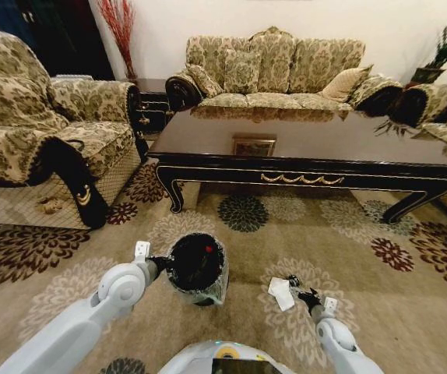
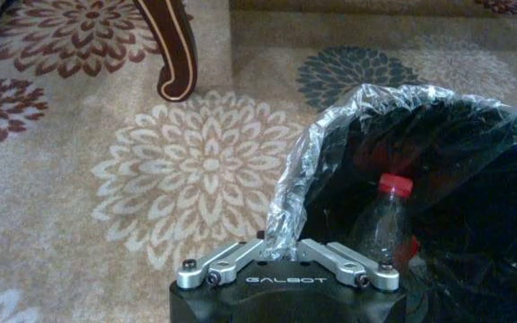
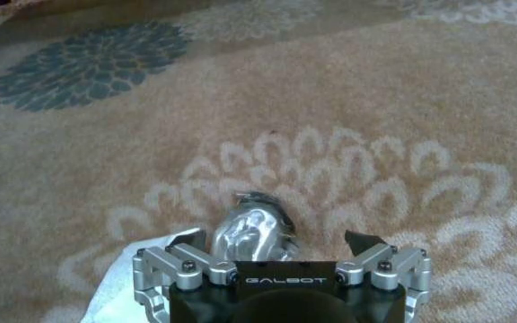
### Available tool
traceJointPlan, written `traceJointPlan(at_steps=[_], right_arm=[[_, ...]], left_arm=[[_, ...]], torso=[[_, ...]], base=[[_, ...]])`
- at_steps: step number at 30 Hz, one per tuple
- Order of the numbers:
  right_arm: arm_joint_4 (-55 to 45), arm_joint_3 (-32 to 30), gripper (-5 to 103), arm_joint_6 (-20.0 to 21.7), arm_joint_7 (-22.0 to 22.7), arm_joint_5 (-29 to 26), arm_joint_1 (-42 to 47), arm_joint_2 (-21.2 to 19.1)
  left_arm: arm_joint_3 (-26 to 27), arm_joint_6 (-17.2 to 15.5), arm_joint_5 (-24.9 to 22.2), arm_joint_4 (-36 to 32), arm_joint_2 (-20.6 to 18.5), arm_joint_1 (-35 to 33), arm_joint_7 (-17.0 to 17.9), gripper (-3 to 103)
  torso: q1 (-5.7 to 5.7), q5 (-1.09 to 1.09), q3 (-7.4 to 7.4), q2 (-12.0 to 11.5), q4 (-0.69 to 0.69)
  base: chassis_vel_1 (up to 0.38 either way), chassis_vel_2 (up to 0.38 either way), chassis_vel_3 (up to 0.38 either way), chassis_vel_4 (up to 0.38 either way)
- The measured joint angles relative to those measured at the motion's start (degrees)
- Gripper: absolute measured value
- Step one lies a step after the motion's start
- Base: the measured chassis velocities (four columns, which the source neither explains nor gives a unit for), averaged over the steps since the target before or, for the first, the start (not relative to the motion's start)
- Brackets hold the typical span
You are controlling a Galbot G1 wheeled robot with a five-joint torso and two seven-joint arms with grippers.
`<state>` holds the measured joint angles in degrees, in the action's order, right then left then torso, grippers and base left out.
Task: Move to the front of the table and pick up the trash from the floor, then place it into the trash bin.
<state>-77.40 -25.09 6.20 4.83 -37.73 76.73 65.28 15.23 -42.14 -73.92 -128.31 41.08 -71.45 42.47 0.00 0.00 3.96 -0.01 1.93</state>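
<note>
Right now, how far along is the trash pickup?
Done: the bottle stands inside the trash bin. In hand: the left gripper pinches the liner bag; the right gripper, open, straddles a small crumpled silvery piece on the floor. Left: that piece and the white paper.

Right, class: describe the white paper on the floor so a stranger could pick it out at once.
Start at the long dark coffee table, then drop to the carpet before it. Right of the black bin, the white paper lies on a pale flower, beside the right gripper. It is flat and plain white, unlike the patterned carpet.
</note>
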Motion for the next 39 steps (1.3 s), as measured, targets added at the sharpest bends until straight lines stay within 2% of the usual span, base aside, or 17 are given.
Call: traceJointPlan(at_steps=[12, 23, 30, 39], right_arm=[[1.13, -0.11, 100, -0.45, 0.24, 0.79, -0.64, 1.12], [8.26, 0.17, 100, -1.56, -0.34, 1.66, -5.03, 1.95], [10.90, 0.88, 100, -1.60, -0.45, 2.59, -7.72, 3.06], [12.43, 1.43, 99, -1.80, -0.77, 3.79, -8.34, 3.05]], left_arm=[[-0.26, 0.00, 0.22, -0.02, 0.23, -0.46, -0.01, 1], [-1.28, 0.00, -0.01, 0.98, -0.11, 0.80, 0.01, 1], [-1.49, 0.00, -0.28, 1.16, -0.39, 1.21, 0.02, 1], [-0.57, 0.00, -0.67, 1.16, -0.61, 1.08, 0.02, 1]], torso=[[0.00, 0.00, -0.01, 0.01, 0.00], [0.00, 0.00, -0.01, 0.01, 0.00], [0.00, -0.04, -0.01, 0.01, -0.04], [-0.01, -0.06, -0.02, 0.02, -0.03]], base=[[0.000, 0.000, 0.000, 0.000], [0.000, 0.000, 0.000, 0.000], [0.000, 0.000, 0.000, 0.000], [0.000, 0.000, 0.000, 0.000]])
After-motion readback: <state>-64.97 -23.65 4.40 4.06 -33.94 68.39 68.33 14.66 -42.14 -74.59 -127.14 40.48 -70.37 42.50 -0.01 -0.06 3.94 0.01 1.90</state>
